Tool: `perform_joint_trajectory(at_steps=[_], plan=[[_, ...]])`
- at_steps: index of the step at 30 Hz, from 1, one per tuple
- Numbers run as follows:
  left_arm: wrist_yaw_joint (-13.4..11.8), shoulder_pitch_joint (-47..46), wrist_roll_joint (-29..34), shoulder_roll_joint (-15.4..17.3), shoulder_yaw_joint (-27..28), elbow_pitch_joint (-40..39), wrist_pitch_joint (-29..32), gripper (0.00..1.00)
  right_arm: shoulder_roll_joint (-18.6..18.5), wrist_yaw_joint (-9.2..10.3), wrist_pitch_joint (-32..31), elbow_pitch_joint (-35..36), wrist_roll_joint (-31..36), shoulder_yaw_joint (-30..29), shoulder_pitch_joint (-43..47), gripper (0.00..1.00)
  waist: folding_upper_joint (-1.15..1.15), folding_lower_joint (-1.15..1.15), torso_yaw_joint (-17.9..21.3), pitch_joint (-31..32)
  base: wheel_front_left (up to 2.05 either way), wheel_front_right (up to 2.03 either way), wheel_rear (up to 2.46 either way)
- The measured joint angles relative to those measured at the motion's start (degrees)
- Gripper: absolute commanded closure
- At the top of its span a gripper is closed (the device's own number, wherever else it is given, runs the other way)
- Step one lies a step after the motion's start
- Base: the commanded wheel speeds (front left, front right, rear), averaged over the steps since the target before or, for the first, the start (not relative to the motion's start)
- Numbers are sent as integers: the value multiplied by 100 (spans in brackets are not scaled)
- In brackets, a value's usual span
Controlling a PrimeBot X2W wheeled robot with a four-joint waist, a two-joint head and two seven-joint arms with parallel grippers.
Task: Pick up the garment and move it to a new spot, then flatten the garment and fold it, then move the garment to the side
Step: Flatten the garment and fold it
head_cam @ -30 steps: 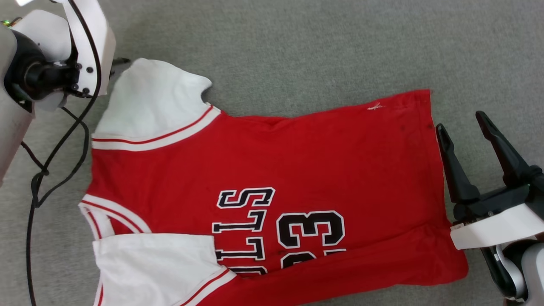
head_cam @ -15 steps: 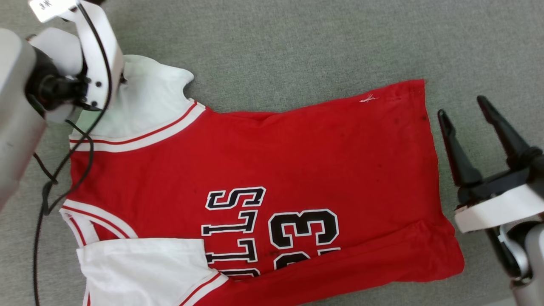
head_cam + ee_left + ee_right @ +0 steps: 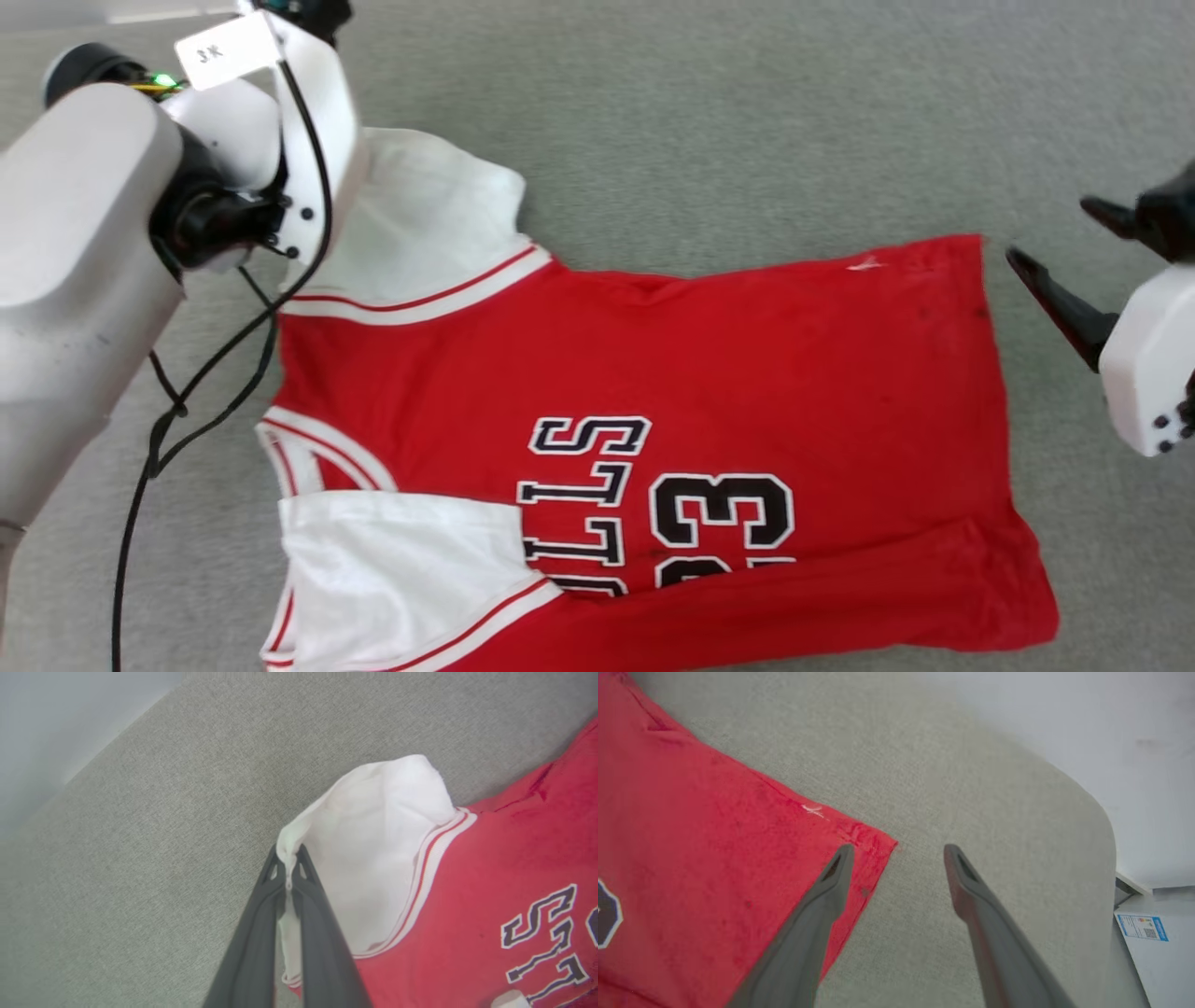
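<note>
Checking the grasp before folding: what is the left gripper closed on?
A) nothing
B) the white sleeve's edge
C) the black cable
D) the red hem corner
B: the left wrist view shows the left gripper pinched shut on the edge of the white sleeve of the garment.

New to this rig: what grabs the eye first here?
The red jersey, black lettering and a 23, lies spread over the grey surface, mid head view. At upper left the left gripper is shut on the edge of its white sleeve; at right the right gripper stands open by the hem corner.
</note>
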State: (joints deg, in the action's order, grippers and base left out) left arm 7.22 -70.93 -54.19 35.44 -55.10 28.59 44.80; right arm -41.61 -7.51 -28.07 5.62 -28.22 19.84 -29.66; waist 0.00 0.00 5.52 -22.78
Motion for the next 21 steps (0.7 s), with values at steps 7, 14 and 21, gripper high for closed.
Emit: perform_joint_trajectory(at_steps=[7, 14, 21], plan=[[14, -18, 48, -52, -191, -509, -215, 100, -823, 0, -2183, -347, -1225, 1112, -1122, 0, 0, 0, -393, 46, 0, 0, 0], [18, -240, 113, -116, -334, -859, -374, 100, -628, 0, -2691, -1237, -1463, 1661, -1836, 0, 0, 0, -650, -202, 0, 0, 0], [18, -333, 125, -138, -447, -967, -522, 100, -344, 2, -2430, -1992, -1696, 2143, -1844, 0, 0, -1, -833, -432, 0, 0, 0]])
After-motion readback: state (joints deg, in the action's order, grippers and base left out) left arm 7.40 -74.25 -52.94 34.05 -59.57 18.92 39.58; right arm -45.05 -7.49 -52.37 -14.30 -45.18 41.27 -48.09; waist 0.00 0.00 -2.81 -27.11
